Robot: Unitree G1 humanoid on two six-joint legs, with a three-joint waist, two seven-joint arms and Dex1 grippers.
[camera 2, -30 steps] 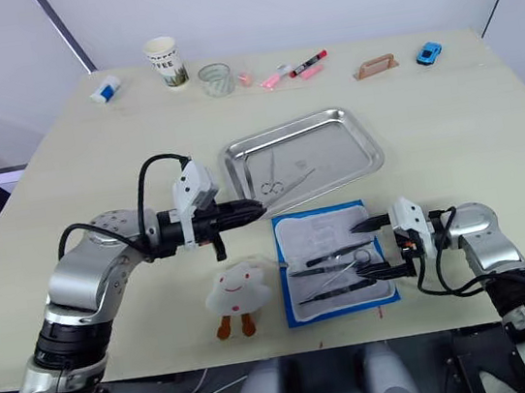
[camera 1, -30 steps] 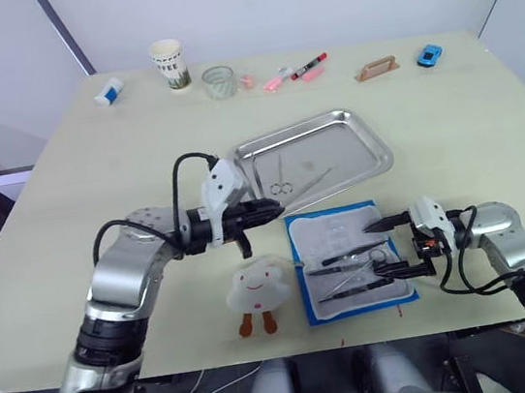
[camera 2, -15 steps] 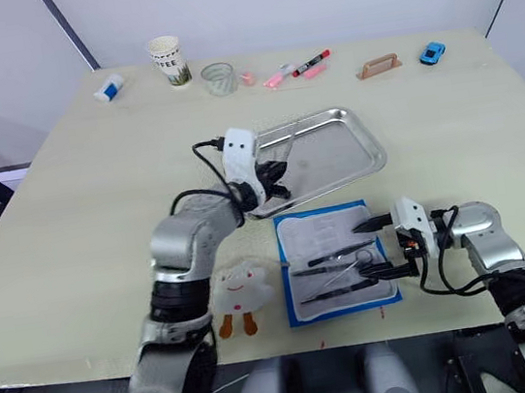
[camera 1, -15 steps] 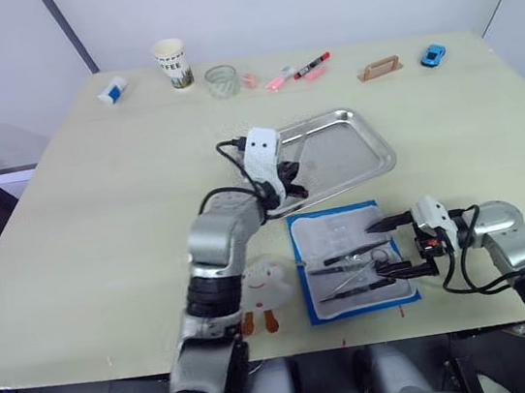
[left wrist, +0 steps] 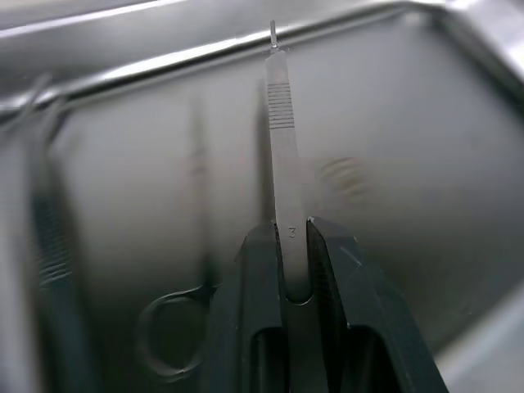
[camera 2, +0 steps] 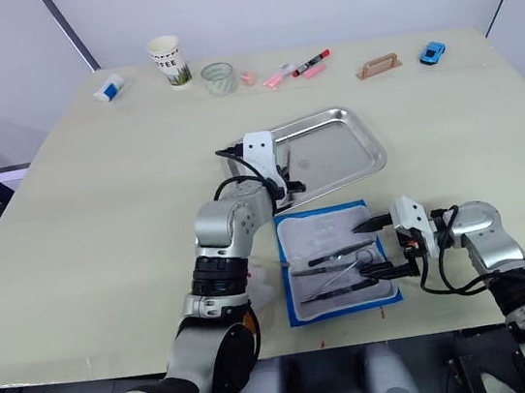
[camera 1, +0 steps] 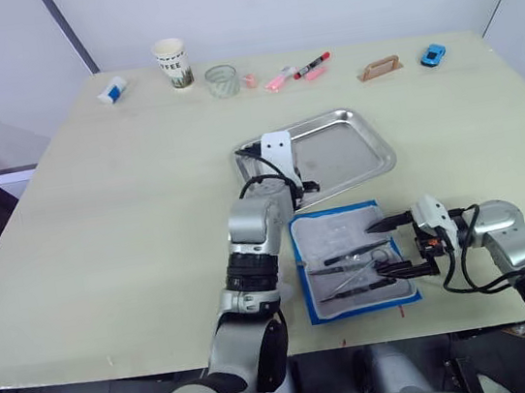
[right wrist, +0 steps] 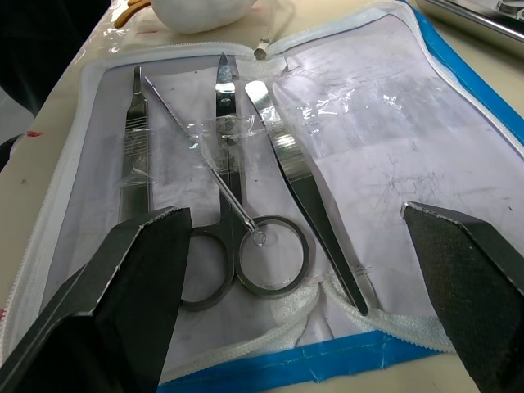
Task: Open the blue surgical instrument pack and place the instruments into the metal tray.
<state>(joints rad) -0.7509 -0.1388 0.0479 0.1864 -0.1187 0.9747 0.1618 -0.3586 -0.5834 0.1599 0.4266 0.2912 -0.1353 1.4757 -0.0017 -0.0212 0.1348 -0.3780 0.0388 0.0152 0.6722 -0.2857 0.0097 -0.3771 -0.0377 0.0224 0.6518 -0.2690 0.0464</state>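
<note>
Left wrist view showed your left gripper (left wrist: 293,246) pinched on a flat metal handle (left wrist: 282,155) stamped "3", its fingers (left wrist: 334,262) closed against both faces of it. The handle pointed out over the floor of the metal tray (left wrist: 426,164). A ring-handled instrument (left wrist: 168,348) lay on the tray floor beside it, and another blurred tool (left wrist: 45,237) lay near the tray wall.

From the head camera, your left arm was folded steeply: elbow (camera 1: 252,222) raised over the table edge of the tray, forearm rising to the white wrist housing (camera 1: 278,150), gripper tipped down into the near left corner of the tray (camera 1: 363,148).

Your right arm lay low along the near right of the table (camera 1: 97,200), forearm roughly level, gripper (camera 1: 395,246) aimed at the right edge of the blue pack (camera 1: 343,212). Its fingers (right wrist: 139,270) were spread wide, one on each side of the pack's ring-handle end, gripping nothing.

The pack lay open flat just in front of the tray, clear lining up. Inside it you had scissors (right wrist: 225,246), a thin probe (right wrist: 205,176) lying across them, a flat handle (right wrist: 135,164) and tweezers (right wrist: 303,196). A white plush toy (right wrist: 201,12) sat just left of the pack.
</note>
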